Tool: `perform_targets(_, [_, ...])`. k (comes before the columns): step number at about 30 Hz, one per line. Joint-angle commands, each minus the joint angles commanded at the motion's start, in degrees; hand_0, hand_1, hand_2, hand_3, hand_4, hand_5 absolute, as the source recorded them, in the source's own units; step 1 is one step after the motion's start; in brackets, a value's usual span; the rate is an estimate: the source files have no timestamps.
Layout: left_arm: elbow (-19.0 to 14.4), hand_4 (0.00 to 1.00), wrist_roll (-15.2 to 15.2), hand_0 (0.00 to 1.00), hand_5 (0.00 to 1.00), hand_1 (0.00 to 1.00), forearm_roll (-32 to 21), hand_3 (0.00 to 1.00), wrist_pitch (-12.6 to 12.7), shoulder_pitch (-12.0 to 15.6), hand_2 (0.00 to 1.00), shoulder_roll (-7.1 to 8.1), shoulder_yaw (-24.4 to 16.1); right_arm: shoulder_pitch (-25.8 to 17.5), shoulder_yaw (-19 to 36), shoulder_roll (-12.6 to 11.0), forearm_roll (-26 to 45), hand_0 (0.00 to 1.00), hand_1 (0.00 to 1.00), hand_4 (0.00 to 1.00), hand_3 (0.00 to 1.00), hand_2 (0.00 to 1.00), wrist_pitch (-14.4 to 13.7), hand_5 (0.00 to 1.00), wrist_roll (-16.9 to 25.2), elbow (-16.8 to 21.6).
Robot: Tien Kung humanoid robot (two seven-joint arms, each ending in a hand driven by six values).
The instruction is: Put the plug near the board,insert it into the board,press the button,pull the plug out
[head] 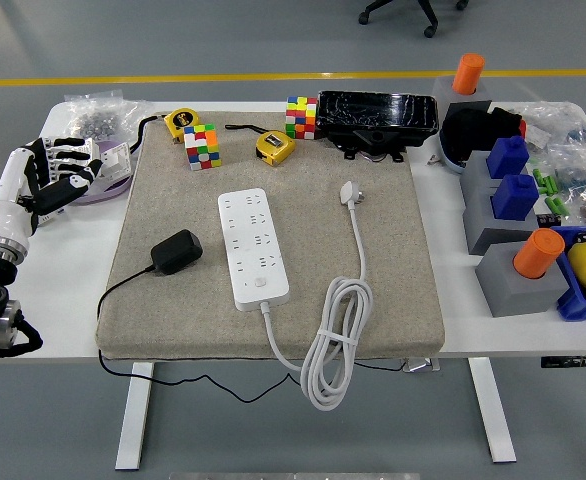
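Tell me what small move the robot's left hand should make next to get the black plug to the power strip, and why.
Probably reach the left hand right and toward the near edge, to the black plug. The hand hovers open over the table's left side, holding nothing, while the plug lies untouched on the mat, just left of the white power strip, whose sockets look empty.

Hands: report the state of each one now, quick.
Left hand: open, fingers spread, holding nothing, over the table's left end.
Right hand: only fingertips in view, at the bottom right corner.
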Motion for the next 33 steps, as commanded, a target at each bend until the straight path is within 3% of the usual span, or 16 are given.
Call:
perform_targets(19, [0.0, 0.761, 0.1, 0.479, 0.154, 0.505, 0.1, 0.591, -0.2, -1.2, 0.551, 0.90, 0.6, 0.8, -0.9, 0.3, 0.3, 0.665, 0.676, 0.924, 0.560, 0.670, 0.1, 0.517, -0.1, -0.5])
perform_targets(33, [0.1, 0.760, 0.4, 0.476, 0.155, 0.504, 0.3, 0.589, -0.6, -1.2, 0.550, 0.22, 0.6, -0.4, -0.1, 0.3, -0.1, 0.665, 0.674, 0.921, 0.560, 0.670, 0.0, 0.515, -0.1, -0.4])
